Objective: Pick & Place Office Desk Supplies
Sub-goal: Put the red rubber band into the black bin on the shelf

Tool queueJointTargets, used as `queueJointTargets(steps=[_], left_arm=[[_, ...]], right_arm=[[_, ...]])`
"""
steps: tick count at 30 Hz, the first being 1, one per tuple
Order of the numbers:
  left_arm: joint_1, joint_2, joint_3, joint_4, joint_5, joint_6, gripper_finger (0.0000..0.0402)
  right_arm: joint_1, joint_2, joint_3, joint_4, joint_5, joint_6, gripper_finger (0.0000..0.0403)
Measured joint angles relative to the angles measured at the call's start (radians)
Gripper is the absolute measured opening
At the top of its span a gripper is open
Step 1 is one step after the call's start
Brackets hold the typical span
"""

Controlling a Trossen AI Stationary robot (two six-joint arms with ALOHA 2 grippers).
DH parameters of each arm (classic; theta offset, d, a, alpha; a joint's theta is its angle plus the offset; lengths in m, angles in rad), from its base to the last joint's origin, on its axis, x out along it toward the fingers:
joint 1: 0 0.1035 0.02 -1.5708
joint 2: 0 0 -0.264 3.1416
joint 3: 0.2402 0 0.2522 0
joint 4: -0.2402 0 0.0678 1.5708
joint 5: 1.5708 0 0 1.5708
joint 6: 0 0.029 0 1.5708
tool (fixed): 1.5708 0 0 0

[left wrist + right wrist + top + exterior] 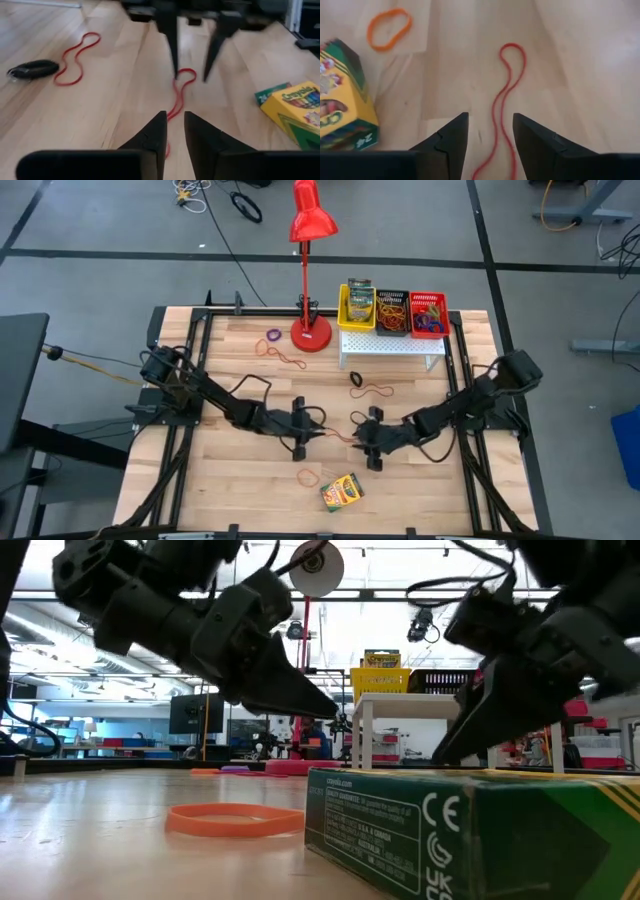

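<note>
- Where the two arms meet at mid-tabletop [250,480], a long red rubber band [506,100] lies flat on the wood, pinched into a narrow, slightly twisted loop with one rounded end.
- Left gripper [173,131]: low over one end of that band, fingers a narrow gap apart with the band running between the tips; nothing is clamped.
- Right gripper [490,131]: facing the left one from the other end of the same band, fingers set wider apart and straddling it, not closed on it.
- Crayon box [342,491]: yellow and green, printed lettering, lying flat and tilted near the front edge, well apart from both grippers.
- Orange rubber band [310,476]: a small oval loop lying flat, just beside that box.
- Second red rubber band [376,391] and a black coiled band [357,379]: lying side by side in front of the white perforated stand [392,345].
- Further loops, one purple [274,335] and one orange [283,356], lie near the base of the red desk lamp [310,240].
- On the stand sit three bins: the yellow bin [343,310] holds crayon boxes upright, the black bin [392,312] orange and red bands, the red bin [428,313] red and purple bands.
</note>
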Motion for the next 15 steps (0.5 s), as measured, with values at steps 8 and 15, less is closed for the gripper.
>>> queueJointTargets(steps=[8, 15], left_arm=[[0.002, 0.000, -0.041, 0.038, -0.005, -0.070, 0.0063], [0.002, 0.000, -0.041, 0.055, -0.004, -0.099, 0.0063]], right_arm=[[-0.008, 0.151, 0.129, -0.086, 0.030, -0.030, 0.0162], [-0.013, 0.165, 0.144, -0.092, 0.042, -0.057, 0.0158]])
